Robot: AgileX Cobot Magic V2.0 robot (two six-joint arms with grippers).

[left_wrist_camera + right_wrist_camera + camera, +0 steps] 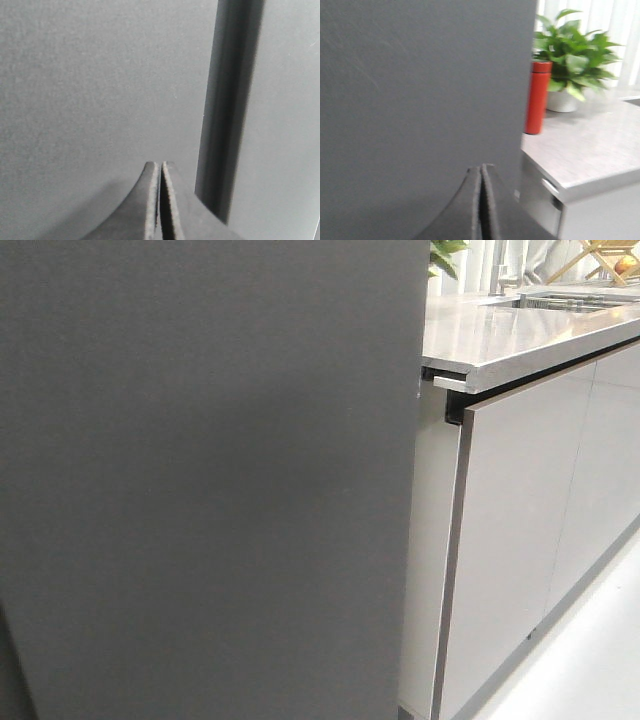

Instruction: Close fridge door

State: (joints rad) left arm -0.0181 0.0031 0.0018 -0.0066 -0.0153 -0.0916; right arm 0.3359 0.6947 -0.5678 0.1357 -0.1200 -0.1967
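Note:
A tall matte dark grey slab, the fridge door's outer face (210,470), fills the left two thirds of the front view. Its white inner lining and bins are hidden. Neither gripper shows in the front view. My right gripper (481,166) is shut and empty, its tips pointing at the same dark slab (420,90) near its edge by the counter. My left gripper (160,163) is shut and empty, pointing at a dark grey face (100,85) beside a dark vertical gap (227,110). I cannot tell whether either gripper touches the surface.
A grey stone countertop (520,335) over glossy light grey cabinet fronts (520,530) runs off to the right, close beside the slab's edge. A red bottle (538,97) and a potted plant (572,60) stand on the counter. Light floor (590,660) lies at lower right.

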